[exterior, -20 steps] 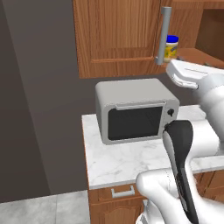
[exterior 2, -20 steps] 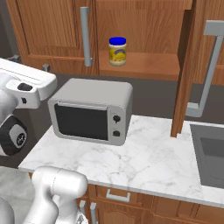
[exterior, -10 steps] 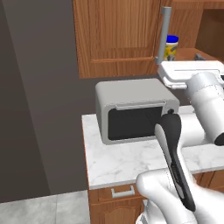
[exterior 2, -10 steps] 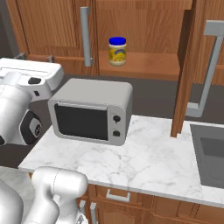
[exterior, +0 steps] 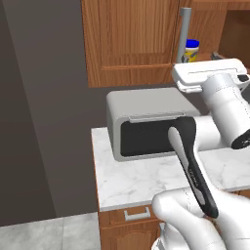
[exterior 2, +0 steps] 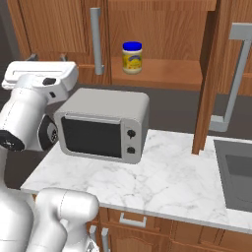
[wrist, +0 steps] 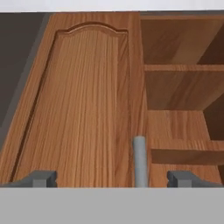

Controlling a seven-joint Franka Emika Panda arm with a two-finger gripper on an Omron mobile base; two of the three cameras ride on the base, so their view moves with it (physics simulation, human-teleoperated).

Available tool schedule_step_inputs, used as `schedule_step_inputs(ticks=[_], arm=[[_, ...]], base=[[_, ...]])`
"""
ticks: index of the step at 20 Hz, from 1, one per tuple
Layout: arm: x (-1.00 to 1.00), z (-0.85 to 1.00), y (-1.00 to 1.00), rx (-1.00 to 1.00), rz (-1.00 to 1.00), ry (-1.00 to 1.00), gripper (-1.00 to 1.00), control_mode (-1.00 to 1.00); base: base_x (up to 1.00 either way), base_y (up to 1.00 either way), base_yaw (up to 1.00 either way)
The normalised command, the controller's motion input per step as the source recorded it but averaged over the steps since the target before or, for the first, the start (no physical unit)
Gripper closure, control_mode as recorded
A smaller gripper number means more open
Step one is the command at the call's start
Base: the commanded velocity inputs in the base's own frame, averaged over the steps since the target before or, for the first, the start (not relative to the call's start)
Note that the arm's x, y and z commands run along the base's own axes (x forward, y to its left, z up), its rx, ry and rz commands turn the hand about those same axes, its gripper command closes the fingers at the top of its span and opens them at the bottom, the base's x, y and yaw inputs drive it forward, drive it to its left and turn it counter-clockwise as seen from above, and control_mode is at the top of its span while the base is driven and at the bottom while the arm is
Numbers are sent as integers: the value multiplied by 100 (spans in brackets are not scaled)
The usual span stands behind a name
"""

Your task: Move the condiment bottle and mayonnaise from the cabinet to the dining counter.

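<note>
Holding the gripper [wrist: 111, 179] wide open with nothing between its fingertips [wrist: 41, 178], facing the closed left door [wrist: 78, 105] of the cabinet [exterior 2: 162, 74], beside the grey handle [wrist: 139, 159]. Sitting upright near the left front edge of the open cabinet's shelf [exterior 2: 162, 75]: the mayonnaise [exterior 2: 132, 57]. Resting below on the marble worktop [exterior 2: 172, 182], toward its left end: a grey microwave [exterior 2: 101, 125]. Lying at the worktop's right edge: a sink [exterior 2: 238, 179].
</note>
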Motion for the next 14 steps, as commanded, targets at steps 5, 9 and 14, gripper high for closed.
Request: schedule_step_inputs(ticks=[5, 9, 14], arm=[[42, 6, 0, 0, 0, 0, -100, -100], [48, 3, 0, 0, 0, 1, -100, -100], [37, 2, -5, 0, 0, 1, -100, -100]], base=[[0, 0, 0], [0, 0, 0], [0, 0, 0]])
